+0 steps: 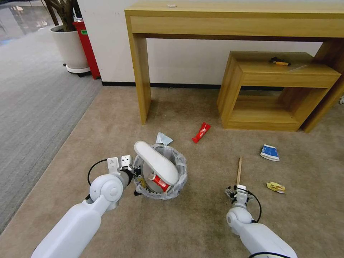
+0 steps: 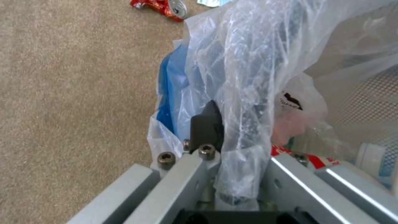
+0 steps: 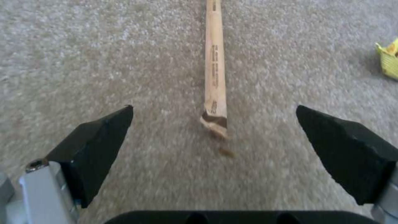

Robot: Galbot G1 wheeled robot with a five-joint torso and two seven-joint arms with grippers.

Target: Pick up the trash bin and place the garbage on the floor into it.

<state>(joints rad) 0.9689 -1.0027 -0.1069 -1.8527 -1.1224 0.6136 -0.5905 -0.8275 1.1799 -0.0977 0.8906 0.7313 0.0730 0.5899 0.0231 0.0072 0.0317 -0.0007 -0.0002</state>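
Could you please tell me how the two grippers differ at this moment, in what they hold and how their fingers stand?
The left gripper is shut on the rim of the trash bin, while the right gripper holds nothing. The left fingers pinch the plastic liner; the right fingers are spread wide, hanging over the near end of the wooden stick. Only the right gripper is low over the beige carpet.

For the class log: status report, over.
Left gripper shut on bin rim. Right gripper open, over stick. Nothing in the way.
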